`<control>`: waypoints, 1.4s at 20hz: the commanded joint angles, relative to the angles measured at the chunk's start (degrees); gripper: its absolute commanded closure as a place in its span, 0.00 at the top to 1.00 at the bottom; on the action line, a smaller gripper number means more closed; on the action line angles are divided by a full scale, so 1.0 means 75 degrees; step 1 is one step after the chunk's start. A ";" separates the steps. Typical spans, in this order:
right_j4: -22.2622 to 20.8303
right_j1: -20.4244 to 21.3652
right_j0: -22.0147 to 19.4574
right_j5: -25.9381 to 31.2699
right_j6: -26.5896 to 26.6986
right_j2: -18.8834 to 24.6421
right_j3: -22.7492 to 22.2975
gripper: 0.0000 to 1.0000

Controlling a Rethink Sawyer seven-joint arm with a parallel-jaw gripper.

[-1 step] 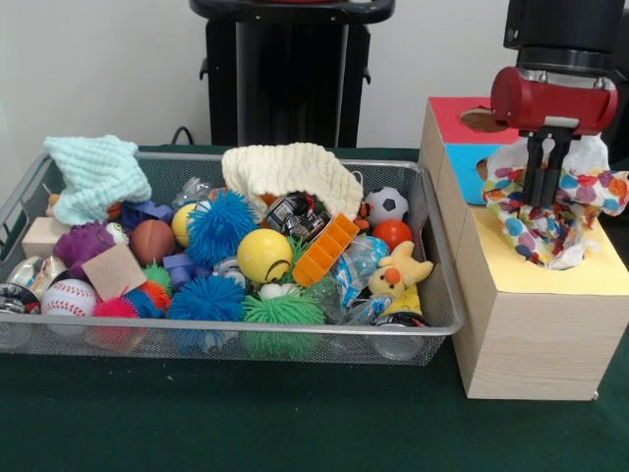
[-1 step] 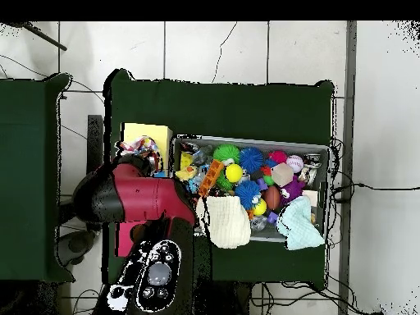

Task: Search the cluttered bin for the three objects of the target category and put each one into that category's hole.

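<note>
One cloth: white crumpled fabric with multicoloured polka dots [image 1: 550, 211], bunched, at right of frame over the wooden box's yellow top [image 1: 600, 275].
Claw: black gripper [image 1: 546, 197] pinched shut on that cloth.
Bin: wire-mesh basket [image 1: 447, 295], left, crammed with toys.

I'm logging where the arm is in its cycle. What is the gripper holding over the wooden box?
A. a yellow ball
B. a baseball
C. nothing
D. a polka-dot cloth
D: the gripper is closed on the polka-dot cloth, which hangs bunched over the yellow section of the wooden box; the yellow ball and baseball lie in the bin.
</note>
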State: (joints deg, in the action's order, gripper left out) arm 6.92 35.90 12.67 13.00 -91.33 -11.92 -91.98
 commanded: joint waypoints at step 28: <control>-0.0386 0.1464 0.0157 0.2335 -0.1366 -0.0139 -0.0731 0.00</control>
State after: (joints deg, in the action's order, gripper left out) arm 6.85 49.58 13.76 32.88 -91.33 -14.12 -91.58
